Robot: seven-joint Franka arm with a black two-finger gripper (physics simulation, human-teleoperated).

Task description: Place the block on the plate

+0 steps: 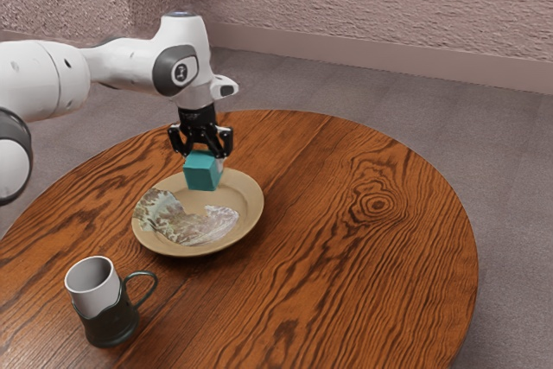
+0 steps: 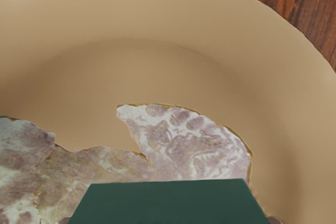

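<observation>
My gripper points down over the far part of the plate in the exterior view, shut on the teal block. The block is slightly tilted and overlaps the plate's far inner side there; whether its underside touches the plate cannot be told. The tan plate has a patterned patch. In the wrist view the block is a dark green shape at the lower edge, with a bit of fingertip at each side, and the plate lies beneath it.
A white and dark mug stands near the plate on the exterior view's lower left, its handle toward the exterior view's right. The round wooden table extends to the exterior view's right of the plate.
</observation>
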